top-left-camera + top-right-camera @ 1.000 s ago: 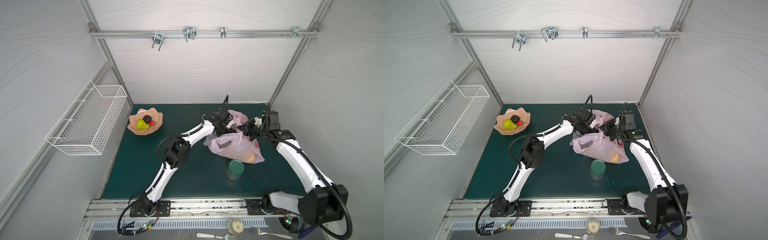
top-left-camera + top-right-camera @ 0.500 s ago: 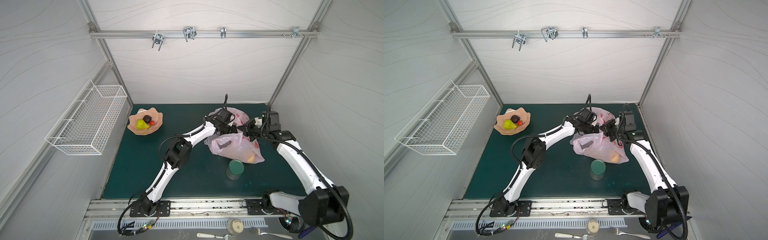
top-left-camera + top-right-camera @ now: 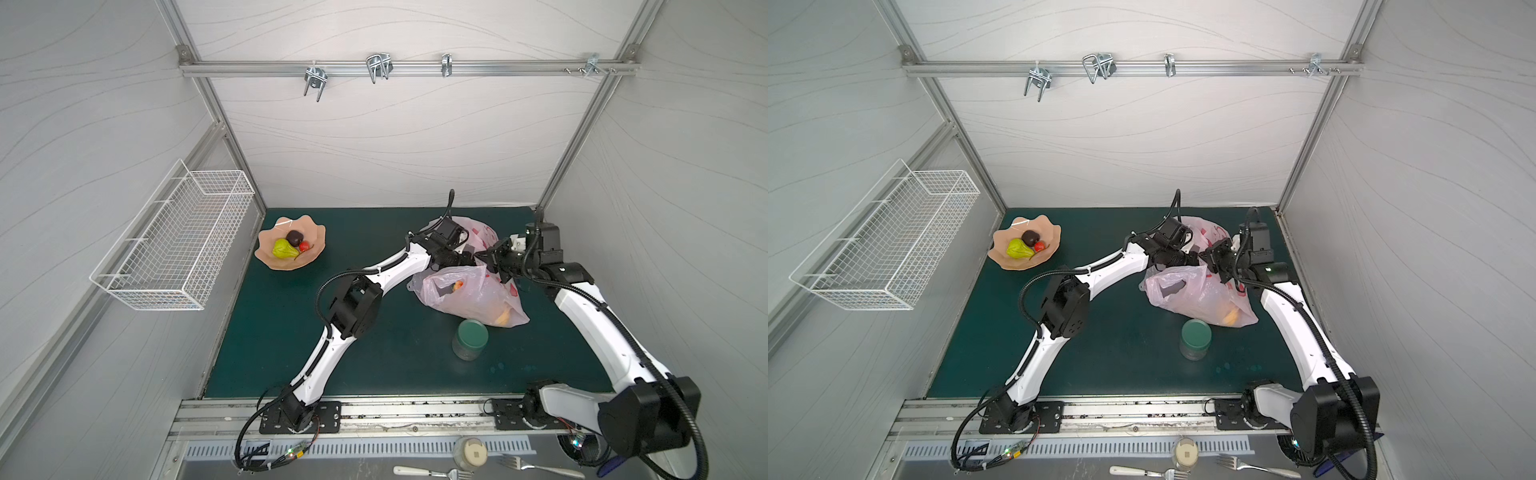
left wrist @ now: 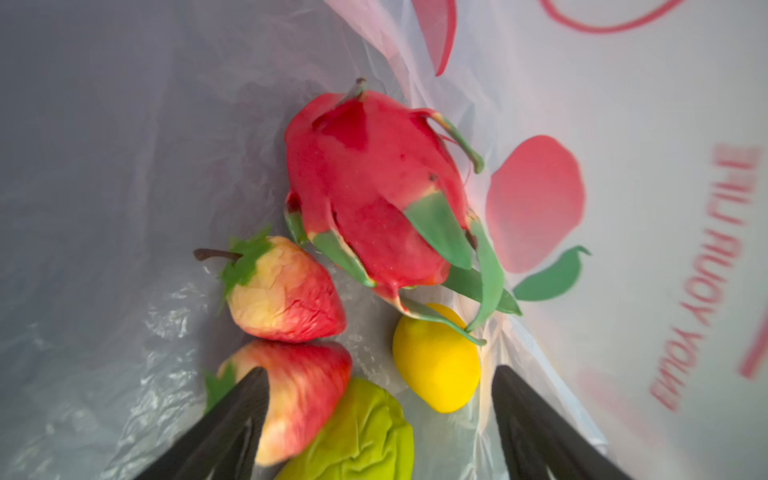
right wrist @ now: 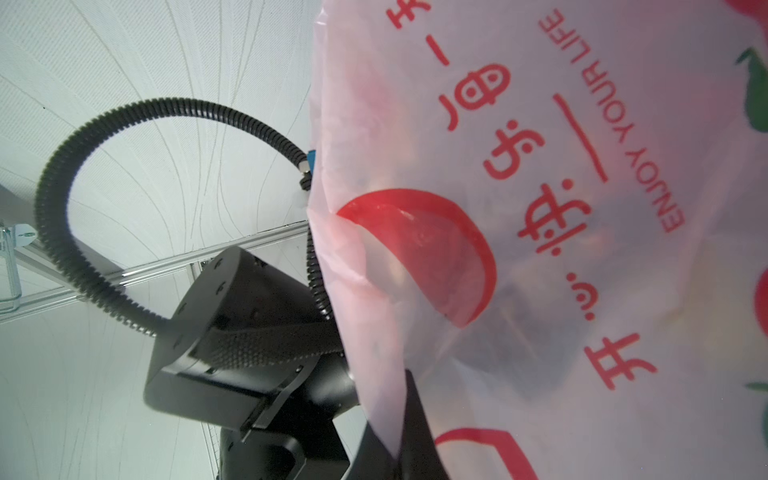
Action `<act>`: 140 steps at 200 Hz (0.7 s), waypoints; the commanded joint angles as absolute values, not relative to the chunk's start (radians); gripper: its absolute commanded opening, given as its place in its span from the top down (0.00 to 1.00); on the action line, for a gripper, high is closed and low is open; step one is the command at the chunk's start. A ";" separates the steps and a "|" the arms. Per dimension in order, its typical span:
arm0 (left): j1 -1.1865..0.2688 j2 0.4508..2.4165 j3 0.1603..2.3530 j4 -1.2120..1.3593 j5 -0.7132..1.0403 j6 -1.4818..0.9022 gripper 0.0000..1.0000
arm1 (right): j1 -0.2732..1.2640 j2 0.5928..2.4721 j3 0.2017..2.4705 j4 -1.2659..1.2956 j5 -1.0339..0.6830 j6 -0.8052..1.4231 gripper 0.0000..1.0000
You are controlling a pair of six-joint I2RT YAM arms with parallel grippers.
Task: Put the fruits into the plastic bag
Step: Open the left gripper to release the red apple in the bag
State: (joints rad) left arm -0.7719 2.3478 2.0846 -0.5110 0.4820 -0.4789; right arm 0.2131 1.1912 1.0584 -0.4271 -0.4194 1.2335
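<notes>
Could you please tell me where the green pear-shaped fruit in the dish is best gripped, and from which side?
Probably its fat belly, from above: the green pear-shaped fruit lies on its side in the dish, whose scalloped rim blocks a low approach. Set the fingers across its width, clear of the dark round fruit beside it.

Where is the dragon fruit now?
Left wrist view: the dragon fruit lies inside the plastic bag, on the right of the table, beside a strawberry and the lemon.
</notes>
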 commanded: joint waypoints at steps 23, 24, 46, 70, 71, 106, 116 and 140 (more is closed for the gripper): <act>-0.763 2.216 2.041 -0.513 0.450 -0.462 0.14 | 0.219 1.166 1.047 -0.422 -0.406 1.247 1.00; -0.763 2.213 2.039 -0.514 0.450 -0.462 0.14 | 0.219 1.167 1.046 -0.423 -0.406 1.246 1.00; -0.753 2.158 1.992 -0.513 0.438 -0.451 0.14 | 0.219 1.169 1.046 -0.428 -0.405 1.246 1.00; -0.750 2.093 1.931 -0.518 0.419 -0.396 0.14 | 0.219 1.166 1.046 -0.429 -0.404 1.245 1.00; -0.750 2.090 1.927 -0.518 0.419 -0.395 0.14 | 0.219 1.167 1.046 -0.430 -0.403 1.244 1.00; -0.737 2.021 1.856 -0.555 0.434 -0.338 0.14 | 0.219 1.170 1.051 -0.438 -0.403 1.242 1.00; -0.738 1.999 1.827 -0.564 0.433 -0.316 0.14 | 0.219 1.169 1.052 -0.436 -0.405 1.244 1.00; -0.736 1.936 1.754 -0.574 0.426 -0.277 0.15 | 0.219 1.168 1.055 -0.433 -0.405 1.243 1.00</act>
